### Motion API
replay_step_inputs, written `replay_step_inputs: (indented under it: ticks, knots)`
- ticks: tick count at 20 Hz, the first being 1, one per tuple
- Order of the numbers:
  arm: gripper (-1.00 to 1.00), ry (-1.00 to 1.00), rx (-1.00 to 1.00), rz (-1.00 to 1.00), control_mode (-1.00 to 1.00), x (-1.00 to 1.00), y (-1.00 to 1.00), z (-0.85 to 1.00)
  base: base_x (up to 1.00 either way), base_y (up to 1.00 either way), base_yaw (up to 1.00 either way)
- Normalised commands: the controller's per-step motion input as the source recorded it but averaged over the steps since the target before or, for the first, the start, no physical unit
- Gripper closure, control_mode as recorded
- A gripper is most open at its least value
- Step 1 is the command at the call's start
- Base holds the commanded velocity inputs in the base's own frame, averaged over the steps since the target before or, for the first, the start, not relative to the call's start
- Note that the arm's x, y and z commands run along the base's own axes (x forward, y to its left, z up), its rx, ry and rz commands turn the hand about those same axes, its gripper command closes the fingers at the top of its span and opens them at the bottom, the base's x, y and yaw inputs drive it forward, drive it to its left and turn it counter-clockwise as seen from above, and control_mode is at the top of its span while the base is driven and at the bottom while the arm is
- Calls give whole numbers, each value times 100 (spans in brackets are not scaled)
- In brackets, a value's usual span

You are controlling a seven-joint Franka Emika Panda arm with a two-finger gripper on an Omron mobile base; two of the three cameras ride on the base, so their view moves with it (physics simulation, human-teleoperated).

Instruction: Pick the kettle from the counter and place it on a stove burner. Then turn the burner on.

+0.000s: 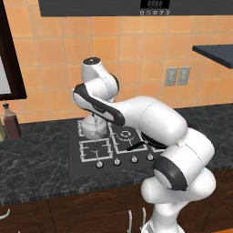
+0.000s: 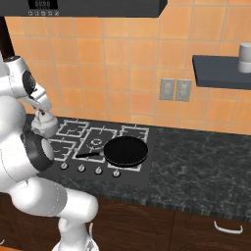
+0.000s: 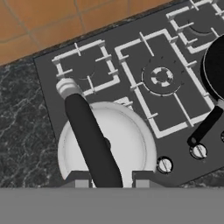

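The tool (image 3: 107, 181) is clamped on the arched handle of the kettle (image 3: 107, 146), which hangs above the cooktop's front-left stove burner (image 1: 95, 150), so the robot should lower it straight down, centred on the grate, before letting go.

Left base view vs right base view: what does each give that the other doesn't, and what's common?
Left base view: the brown bottle at the counter's left end, and the front-left burner grate in full, bare. Right base view: the whole black pan on the cooktop's right side, and a pale cylinder on the wall shelf. Both: the kettle under the hand at the cooktop's left, the knob row, the two wall outlets.
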Motion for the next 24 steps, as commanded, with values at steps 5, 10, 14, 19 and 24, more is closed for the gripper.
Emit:
replay_step_inputs:
  ticks: [5, 10, 14, 19, 24]
  knots:
    - [100, 2, 0, -11, -100, 3, -22, -5, 0, 0, 0]
    - [100, 12, 2, -8, -100, 25, -27, -21, 0, 0, 0]
    - [100, 10, 6, -2, -100, 28, -2, -11, 0, 0, 0]
    - [100, 5, 0, -3, -100, 20, 0, 0, 0, 0, 0]
    - [100, 0, -1, -1, -100, 0, 0, -17, 0, 0, 0]
